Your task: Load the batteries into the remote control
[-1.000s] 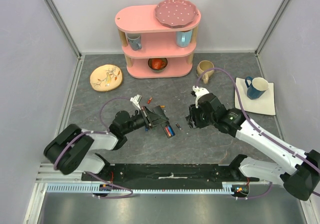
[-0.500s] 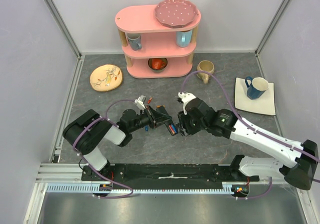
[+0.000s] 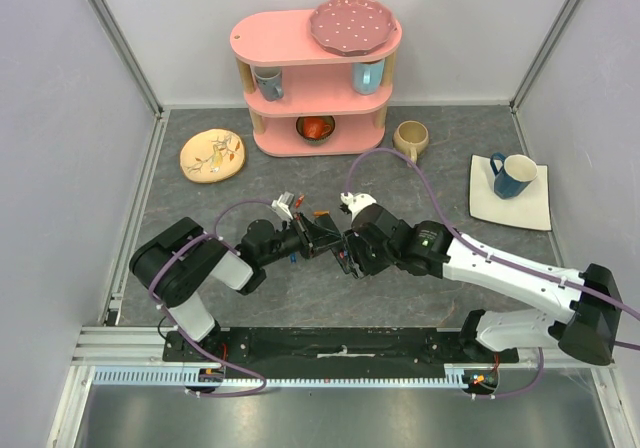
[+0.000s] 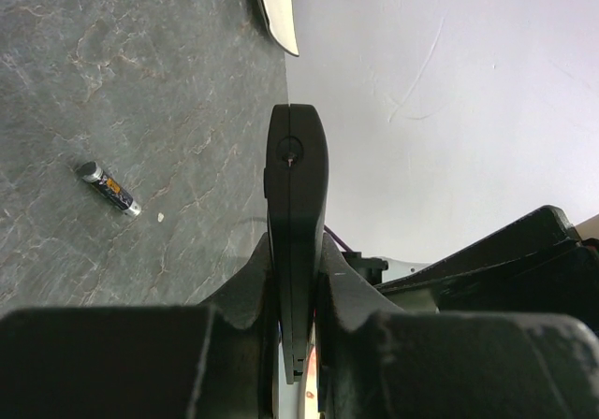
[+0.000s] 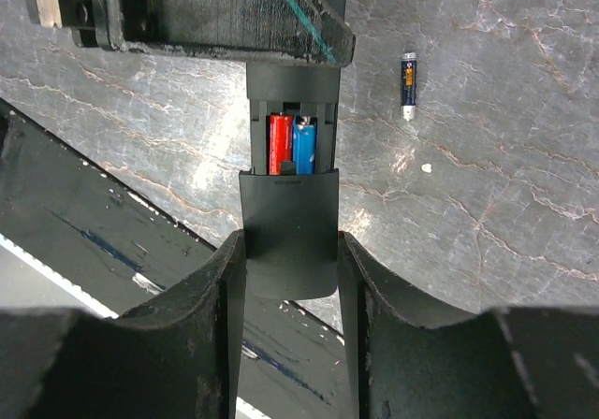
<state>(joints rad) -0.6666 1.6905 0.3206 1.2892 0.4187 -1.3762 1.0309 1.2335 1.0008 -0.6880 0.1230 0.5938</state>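
Note:
My left gripper [image 3: 318,236] [image 4: 296,260] is shut on the slim black remote control [image 4: 298,204], which it holds edge-on above the table. The right wrist view shows the remote's [image 5: 290,92] open recess with a red battery [image 5: 280,143] and a blue battery [image 5: 305,143] side by side in it. My right gripper [image 3: 350,253] [image 5: 290,251] meets the remote end-on and is shut on a flat black battery cover [image 5: 287,223], whose edge sits at the recess's mouth. Several loose batteries lie on the grey table.
A pink shelf [image 3: 315,78] with cups, a bowl and a dotted plate [image 3: 353,23] stands at the back. A painted plate [image 3: 212,155] lies at the back left and a beige mug [image 3: 410,138] at the back middle. A blue mug [image 3: 515,175] stands on a white mat [image 3: 540,208] at the right.
My right arm has swung left until its gripper meets the remote's end. The left gripper has carried the remote slightly right and its arm has folded in.

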